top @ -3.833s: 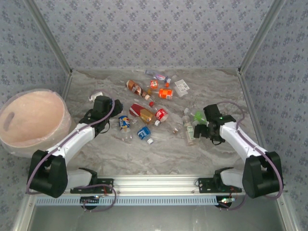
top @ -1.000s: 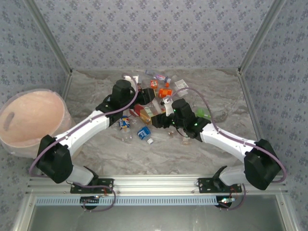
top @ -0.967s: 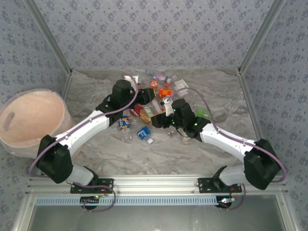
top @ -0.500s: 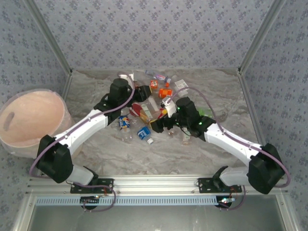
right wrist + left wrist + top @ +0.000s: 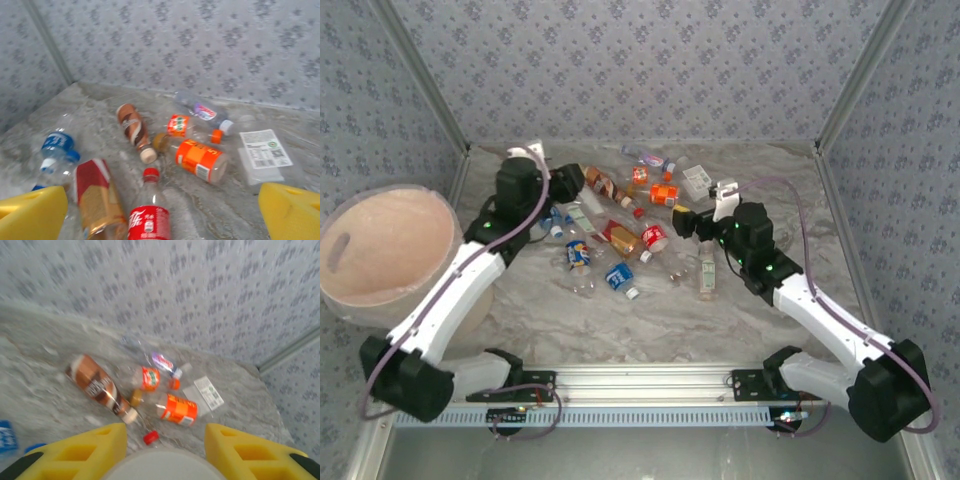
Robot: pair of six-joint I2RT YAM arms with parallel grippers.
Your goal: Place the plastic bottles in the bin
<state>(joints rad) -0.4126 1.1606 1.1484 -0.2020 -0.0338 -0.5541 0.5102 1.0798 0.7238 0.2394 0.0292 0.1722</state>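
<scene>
Near middle of the table [image 5: 650, 325]: two blue-label bottles [image 5: 618, 277] lie close together, and a clear bottle [image 5: 706, 272] is on its side just beside the right arm.
Bin [image 5: 390, 250]: it sits off the table's left edge, mouth up, right beside the left arm.
Centre: a red-label bottle [image 5: 149, 215] points its red cap away. A red-and-tan bottle [image 5: 97, 197] lies just beside it.
Right gripper [image 5: 680, 219]: it's right of centre and aimed at the pile. The yellow fingers [image 5: 32, 215] are spread as wide as they go, gripping nothing.
Left gripper [image 5: 570, 182]: it's up over the far-left part of the table, fingers clamped on a pale rounded object [image 5: 160, 465]. What that is, I can't tell.
Far half: a brown bottle [image 5: 97, 389] lies at a slant, with an orange-label bottle [image 5: 179, 409] to its right.
Far edge: a purple-label bottle [image 5: 164, 361] lies here, with a flat clear pack [image 5: 262, 152] bearing a white label nearby.
</scene>
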